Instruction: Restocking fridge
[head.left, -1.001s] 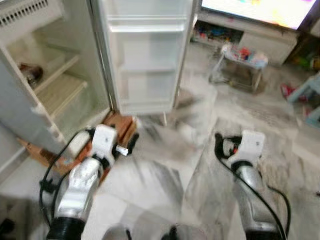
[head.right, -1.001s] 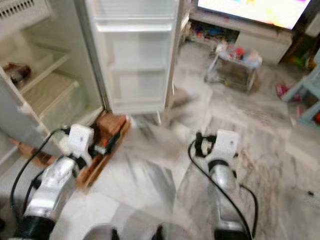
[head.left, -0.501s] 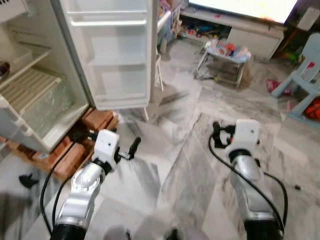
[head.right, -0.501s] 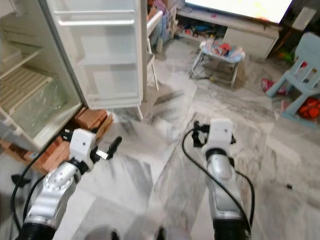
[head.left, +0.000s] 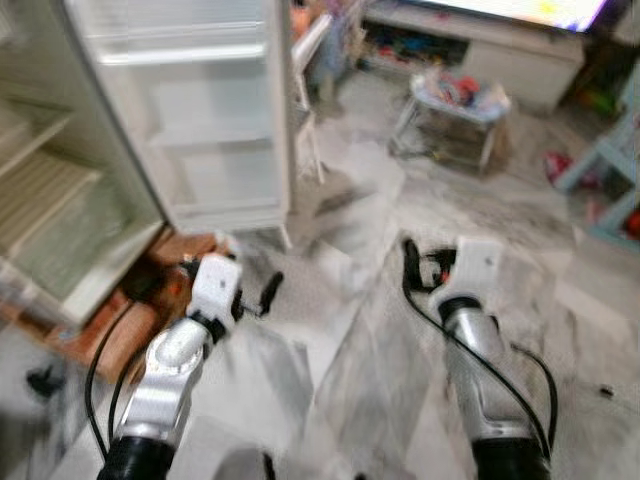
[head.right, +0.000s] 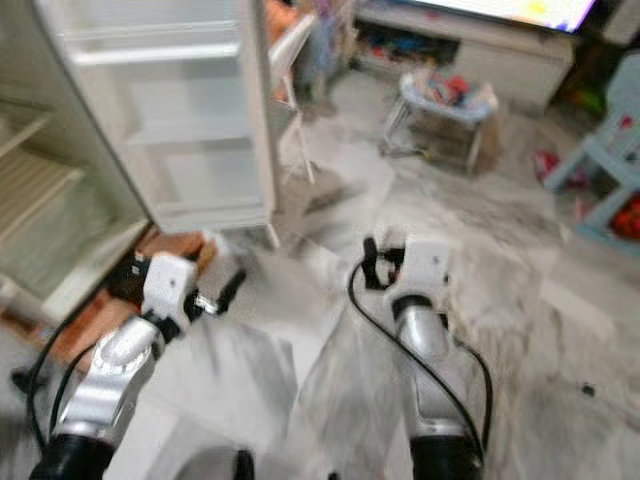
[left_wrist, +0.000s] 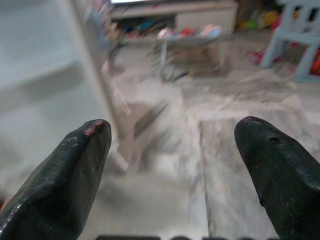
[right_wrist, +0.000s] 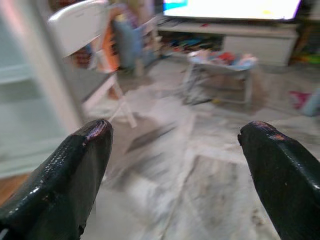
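The white fridge (head.left: 50, 220) stands open at the left, its wire shelves pale and blurred. Its door (head.left: 190, 130) swings toward the room, and the door racks look bare. My left gripper (left_wrist: 172, 150) hovers low over the floor in front of the door's bottom corner, open with nothing between its fingers (left_wrist: 75, 170). To the right, over the marble floor, my right gripper (right_wrist: 175, 150) is held at about the same height, also open and holding nothing. The picture is blurred by motion.
Reddish bricks (head.left: 150, 300) prop the fridge base beside my left arm. A white folding chair (head.left: 305, 60) stands just behind the door. Farther back are a small cluttered table (head.left: 455, 105), a TV stand (head.left: 500, 50) and a blue chair (head.left: 605, 170). Marble floor (head.left: 350, 340) lies ahead.
The whole view has swung to the right, so the fridge sits farther left and more of the room shows. Both arms keep their pose, grippers still open.
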